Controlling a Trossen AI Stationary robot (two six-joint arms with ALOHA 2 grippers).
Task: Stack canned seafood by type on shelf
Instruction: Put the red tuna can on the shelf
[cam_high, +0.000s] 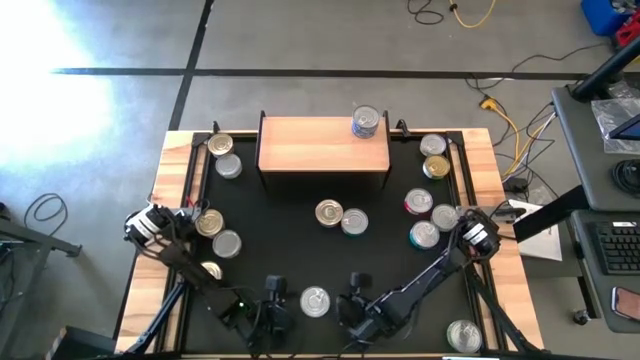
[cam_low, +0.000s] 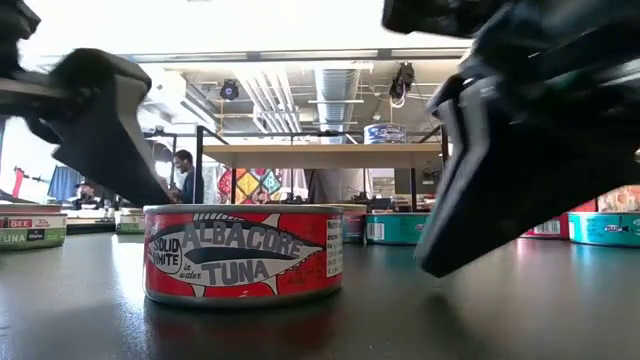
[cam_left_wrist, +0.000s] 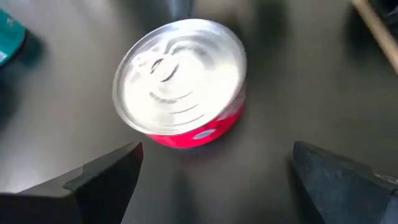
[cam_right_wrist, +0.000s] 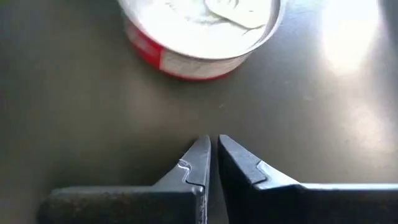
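shelf (cam_high: 322, 146): at the far middle of the bench (cam_high: 300, 250)
on shelf: just one can (cam_high: 366, 122), at its right end
bench middle: two cans touching (cam_high: 338, 217), in front of the shelf
near edge: lone can (cam_high: 315, 300), between left end effector (cam_high: 272, 297) and right end effector (cam_high: 352, 297)
sides: other cans scattered left and right

From above I cannot read any can labels. In my right wrist view the red can (cam_right_wrist: 199, 37) is cut off by the edge. A blurred person (cam_low: 184, 175) stands behind the desk.
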